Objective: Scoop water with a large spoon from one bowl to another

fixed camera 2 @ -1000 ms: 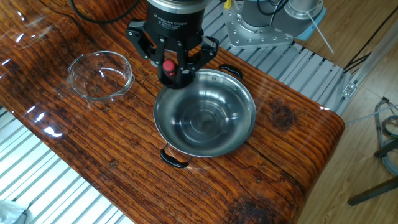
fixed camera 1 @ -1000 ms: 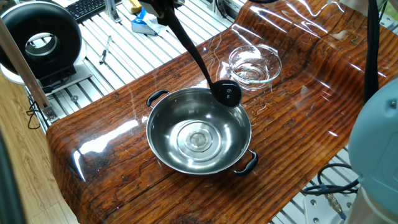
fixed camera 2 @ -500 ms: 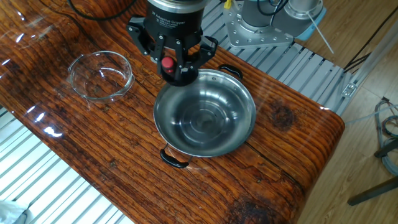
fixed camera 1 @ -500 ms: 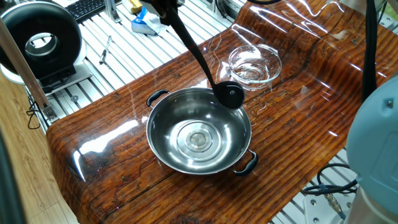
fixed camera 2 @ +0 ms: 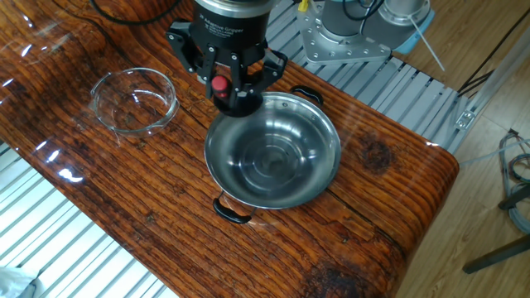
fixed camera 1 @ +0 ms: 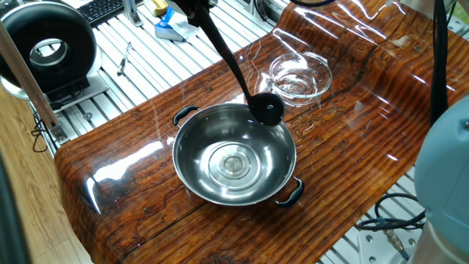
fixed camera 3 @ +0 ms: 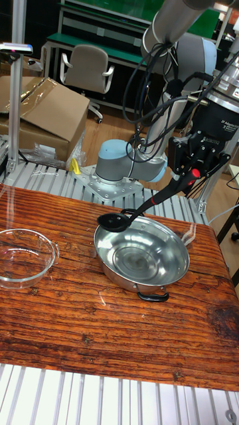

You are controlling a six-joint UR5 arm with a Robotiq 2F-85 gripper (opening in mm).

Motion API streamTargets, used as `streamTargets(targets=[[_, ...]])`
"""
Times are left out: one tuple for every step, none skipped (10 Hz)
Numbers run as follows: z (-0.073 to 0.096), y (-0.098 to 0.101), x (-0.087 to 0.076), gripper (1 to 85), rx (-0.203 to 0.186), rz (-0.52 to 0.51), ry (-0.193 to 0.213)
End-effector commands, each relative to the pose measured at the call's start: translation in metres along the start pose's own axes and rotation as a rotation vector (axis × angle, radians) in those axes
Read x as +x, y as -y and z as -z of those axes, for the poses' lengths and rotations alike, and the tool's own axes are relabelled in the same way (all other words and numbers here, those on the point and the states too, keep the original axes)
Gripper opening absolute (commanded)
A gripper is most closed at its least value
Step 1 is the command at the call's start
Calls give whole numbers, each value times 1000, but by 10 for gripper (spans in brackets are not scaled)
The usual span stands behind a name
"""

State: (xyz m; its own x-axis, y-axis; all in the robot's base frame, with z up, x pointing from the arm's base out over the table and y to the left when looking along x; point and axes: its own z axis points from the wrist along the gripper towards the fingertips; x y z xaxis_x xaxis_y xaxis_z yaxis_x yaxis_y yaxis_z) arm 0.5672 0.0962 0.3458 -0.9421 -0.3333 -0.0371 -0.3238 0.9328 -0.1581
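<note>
My gripper (fixed camera 2: 232, 89) is shut on the red-tipped top end of the large spoon, a black ladle whose handle (fixed camera 3: 158, 198) slants down to its scoop head (fixed camera 1: 265, 108). The head hangs just above the rim of the steel bowl (fixed camera 1: 196, 170), on the side nearest the glass bowl (fixed camera 1: 299, 75). In the tall fixed view the gripper (fixed camera 3: 194, 171) stands high over the steel bowl's (fixed camera 3: 169, 267) far right edge, and the scoop head (fixed camera 3: 113, 221) reaches left toward the glass bowl (fixed camera 3: 23, 257). Water shows only as faint glints in both bowls. I cannot see inside the scoop.
The wooden tabletop (fixed camera 1: 117, 169) has a glossy film and rounded edges. A black round device (fixed camera 1: 51, 48) and a keyboard (fixed camera 1: 102, 9) sit on the slatted bench behind. The arm's base (fixed camera 3: 126, 163), a cardboard box (fixed camera 3: 40, 113) and a chair (fixed camera 3: 86, 70) stand beyond the table.
The gripper and ladle have barely shifted. The scoop head stays over the steel bowl's rim. Neither bowl has moved.
</note>
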Motion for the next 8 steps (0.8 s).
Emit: streamTargets(targets=[[1, 4, -6, 10, 14, -14, 24], [1, 2, -4, 10, 6, 0, 17], [1, 0, -2, 10, -2, 18, 10], [1, 6, -4, 10, -7, 40, -1], [1, 18, -9, 10, -16, 65, -11], [0, 29, -15, 10, -30, 90, -17], [1, 42, -20, 10, -44, 114, -23], [2, 52, -22, 10, -55, 132, -32]])
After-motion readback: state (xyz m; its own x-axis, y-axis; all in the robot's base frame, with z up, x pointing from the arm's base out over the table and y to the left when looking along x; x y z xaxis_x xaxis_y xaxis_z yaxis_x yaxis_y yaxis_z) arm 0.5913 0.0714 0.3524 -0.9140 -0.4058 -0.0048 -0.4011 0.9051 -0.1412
